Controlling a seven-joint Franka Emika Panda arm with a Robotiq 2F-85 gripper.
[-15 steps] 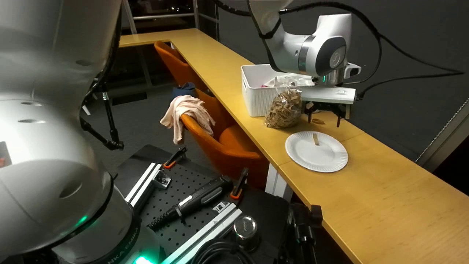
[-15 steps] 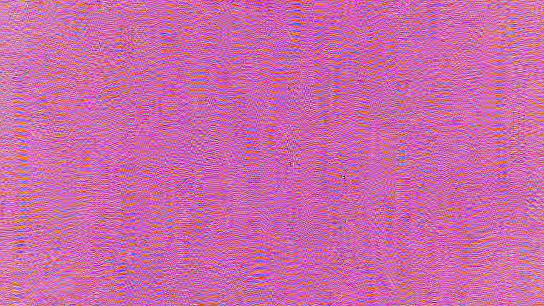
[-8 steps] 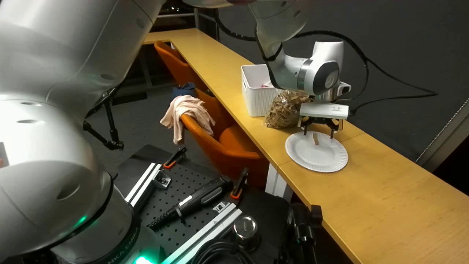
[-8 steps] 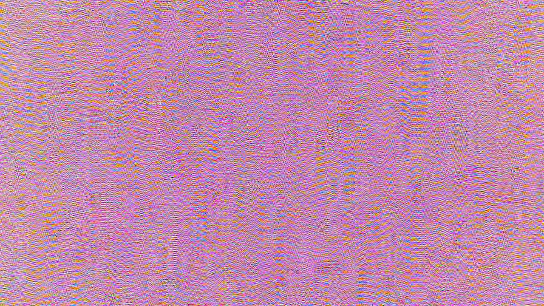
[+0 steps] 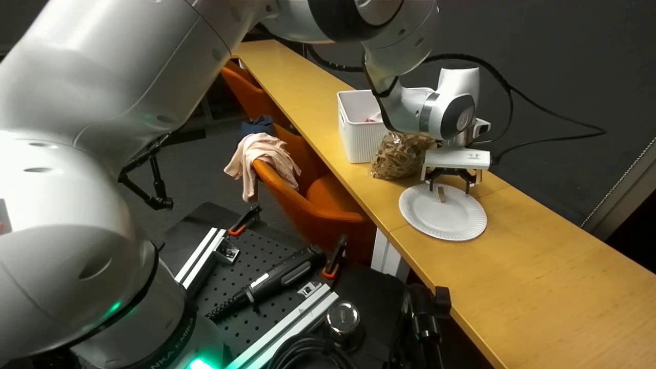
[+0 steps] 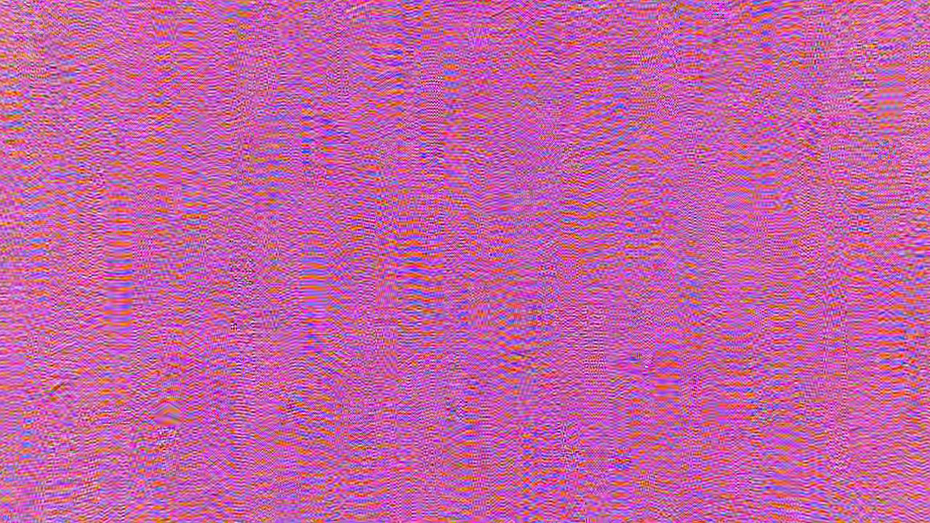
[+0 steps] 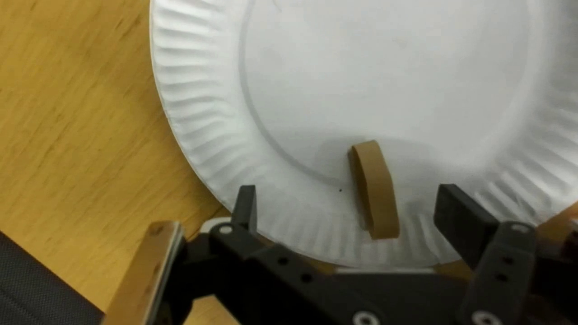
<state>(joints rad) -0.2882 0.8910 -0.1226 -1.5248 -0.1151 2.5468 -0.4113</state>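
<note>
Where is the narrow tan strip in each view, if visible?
In an exterior view: narrow tan strip, right of centre, high on the white round paper plate.
In an exterior view: not visible; only coloured noise.
Wrist view: lower right of centre, seen between the open jaws.
Landmark in both clear views: that plate.

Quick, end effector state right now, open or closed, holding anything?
End effector: open, holding nothing; in the wrist view a brown strip shows between its jaws.
</note>
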